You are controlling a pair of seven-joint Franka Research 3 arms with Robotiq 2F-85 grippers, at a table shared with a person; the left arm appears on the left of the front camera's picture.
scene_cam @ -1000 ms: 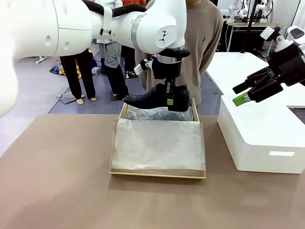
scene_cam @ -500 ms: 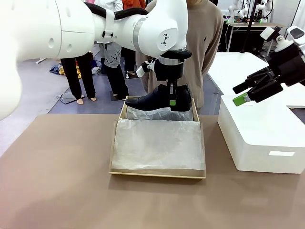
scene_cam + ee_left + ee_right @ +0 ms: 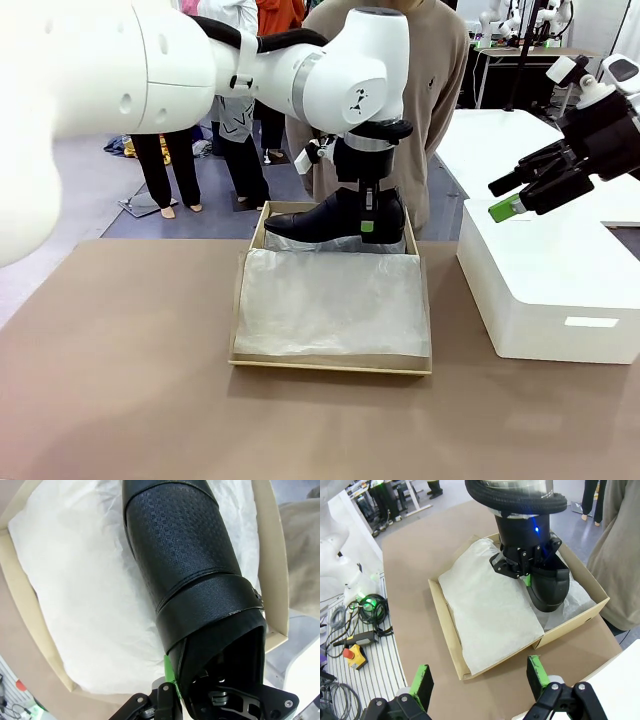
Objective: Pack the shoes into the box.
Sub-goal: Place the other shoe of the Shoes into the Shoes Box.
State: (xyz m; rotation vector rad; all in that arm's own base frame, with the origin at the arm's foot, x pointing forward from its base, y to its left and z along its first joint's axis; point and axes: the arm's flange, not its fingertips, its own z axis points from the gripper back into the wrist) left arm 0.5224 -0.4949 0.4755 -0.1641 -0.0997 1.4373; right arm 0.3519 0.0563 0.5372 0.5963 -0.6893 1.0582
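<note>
A glossy black shoe (image 3: 310,222) hangs low over the far end of the tan box (image 3: 330,366), toe pointing left, heel end pinched in my left gripper (image 3: 366,222), which is shut on it. In the left wrist view the shoe (image 3: 185,555) runs away from the fingers above white tissue paper (image 3: 85,590) and the box rim (image 3: 272,555). The right wrist view looks down on the box (image 3: 445,620), the shoe (image 3: 550,587) and the left gripper (image 3: 525,565). My right gripper (image 3: 520,195) hovers open and holds nothing, off to the right above the white box; its green pads (image 3: 422,680) stand wide apart.
A bigger white box (image 3: 545,290) stands right of the tan box. A person in a beige top (image 3: 430,90) stands just behind the far table edge. Brown tabletop (image 3: 120,350) lies bare to the left and front.
My left gripper has carried the shoe down and slightly right, closer to the tissue at the box's far end. The right arm has stayed still.
</note>
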